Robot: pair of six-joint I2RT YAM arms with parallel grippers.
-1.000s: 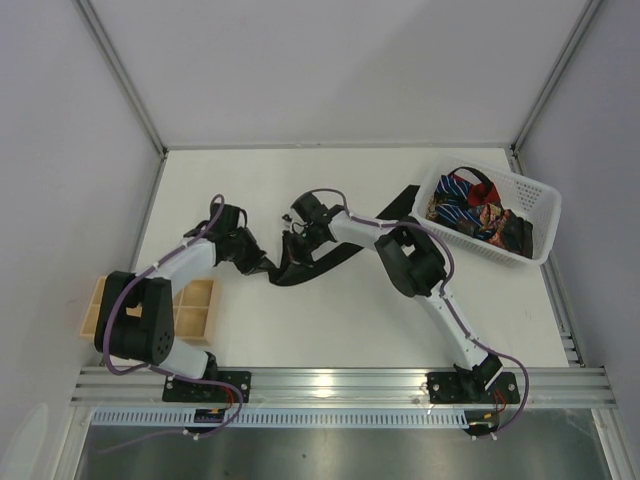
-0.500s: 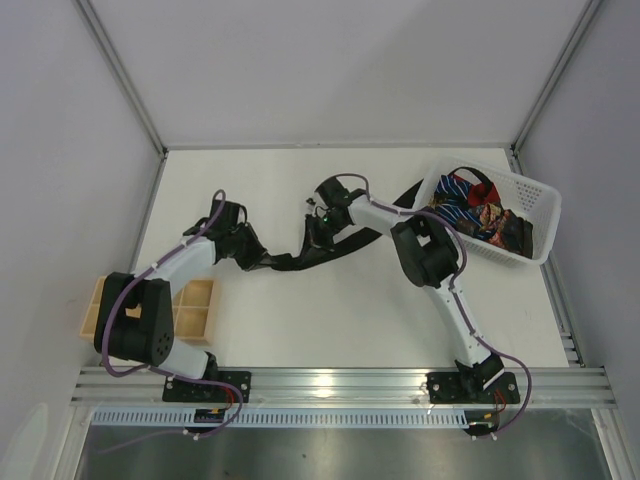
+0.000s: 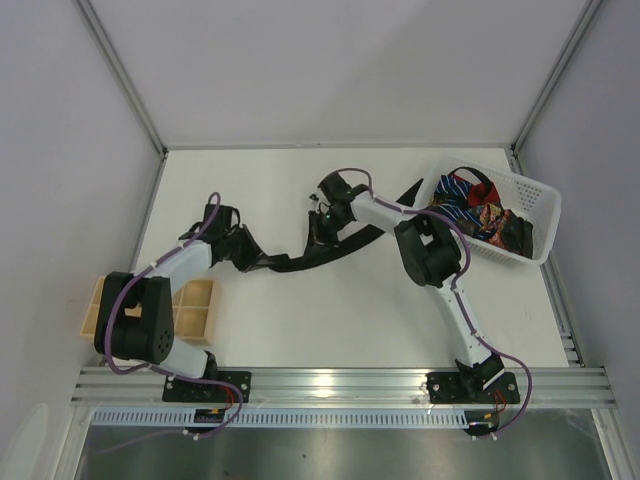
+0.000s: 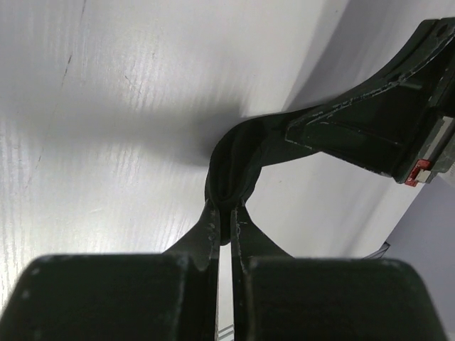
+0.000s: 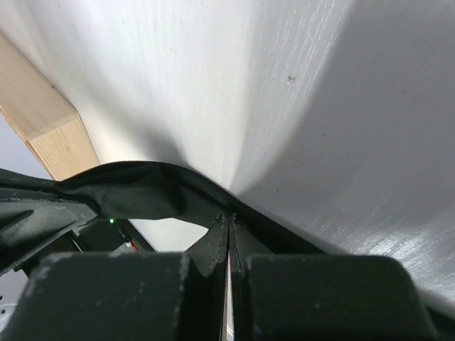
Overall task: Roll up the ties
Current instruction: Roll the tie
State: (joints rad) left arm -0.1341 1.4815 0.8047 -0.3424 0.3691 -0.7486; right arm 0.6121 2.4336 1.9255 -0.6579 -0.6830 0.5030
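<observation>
Black tie (image 3: 296, 263) stretches over the middle of the worktop (image 3: 330, 320) btwn both arms. Left gripper (image 3: 248, 256) is clenched on a bunched fold, right gripper (image 3: 318, 232) pinches it farther along. Its tail runs toward the white basket (image 3: 541, 216) w/ other ties (image 3: 470, 205) at the far-right corner.

White table (image 3: 330, 320), black tie (image 3: 355, 243) across it, white basket (image 3: 550, 225) right — wooden tray (image 3: 205, 290) left edge

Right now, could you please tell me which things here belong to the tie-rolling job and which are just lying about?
Job: black tie, pinched by left end effector and right end effector; heaped ties.
Lying about: white basket holding them; wooden tray.
</observation>
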